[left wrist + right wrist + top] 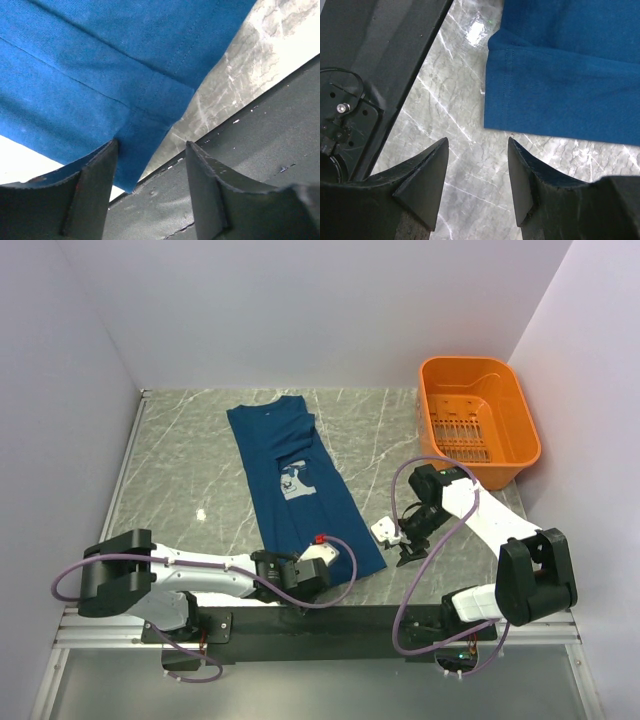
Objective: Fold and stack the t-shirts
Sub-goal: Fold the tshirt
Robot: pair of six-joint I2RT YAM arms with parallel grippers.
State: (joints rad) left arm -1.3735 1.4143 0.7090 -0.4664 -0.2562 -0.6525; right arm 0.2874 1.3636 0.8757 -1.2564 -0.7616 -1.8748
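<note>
The grey stone surface (180, 470) is the biggest thing here. In the middle of it lies the blue t-shirt (300, 515). It is already folded into one long strip. The neck end is far from me and the bottom end is close to me. A pale square picture (293, 482) shows on top. The orange basket (465, 375) sits in the far right corner, well away from the shirt.

My left hand (151, 147) is low at the near bottom corner (145, 165) of the shirt. Its fingers are apart, and the corner sits between them, against the left finger. It is not pinched yet. My right hand (477, 142) is also unclenched, with nothing in it. It hovers over bare stone just beside the shirt's right edge.

I think the shirt is light, soft and floppy. It will sag and slide if I grab only one spot. So I should pinch both near corners right on the thick stitched hem, one in each hand, and lift them together toward the neck end.
</note>
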